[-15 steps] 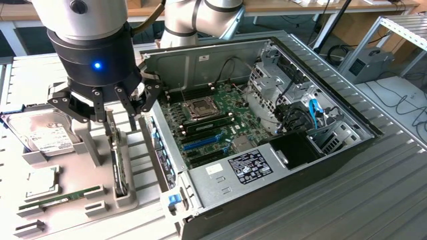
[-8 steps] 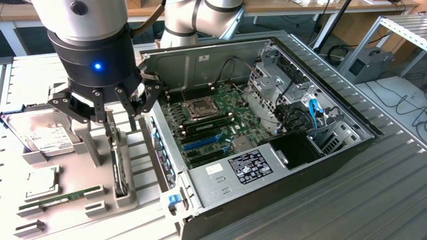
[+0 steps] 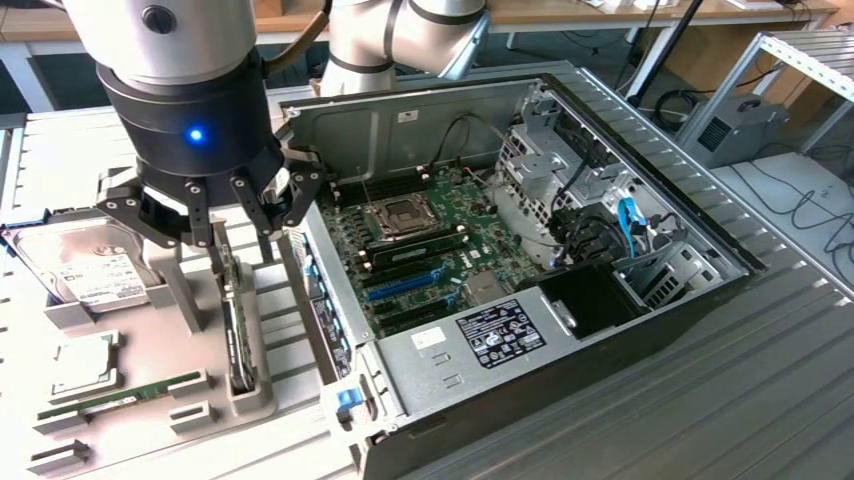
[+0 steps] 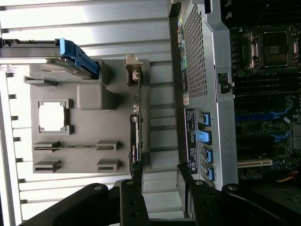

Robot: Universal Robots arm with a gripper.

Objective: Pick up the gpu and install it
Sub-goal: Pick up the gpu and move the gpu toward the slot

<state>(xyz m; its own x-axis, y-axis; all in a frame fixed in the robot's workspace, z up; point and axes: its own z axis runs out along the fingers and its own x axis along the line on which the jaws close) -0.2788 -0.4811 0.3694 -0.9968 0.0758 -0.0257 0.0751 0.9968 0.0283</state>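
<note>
The gpu [image 3: 239, 330] is a thin black card standing on edge in a slot of the grey holder [image 3: 262, 400], at the exterior view's left of the open computer case [image 3: 534, 250]. My gripper [image 3: 238, 243] hangs just above the card's far end, open, with nothing held. In the wrist view the gpu [image 4: 136, 117] appears edge-on with its silvery bracket at one end. One of the fingers [image 4: 136, 181] lines up with the card's edge and the other stands off toward the case, so my gripper [image 4: 160, 178] sits offset from the card.
On the holder [image 4: 89, 122] are also a silver hard drive in a blue frame [image 3: 80, 268], a CPU [image 3: 83, 365] and a green RAM stick [image 3: 114, 397]. The motherboard [image 3: 427, 230] lies exposed in the case, with blue expansion slots [image 3: 407, 283]. The case wall rises close beside the holder.
</note>
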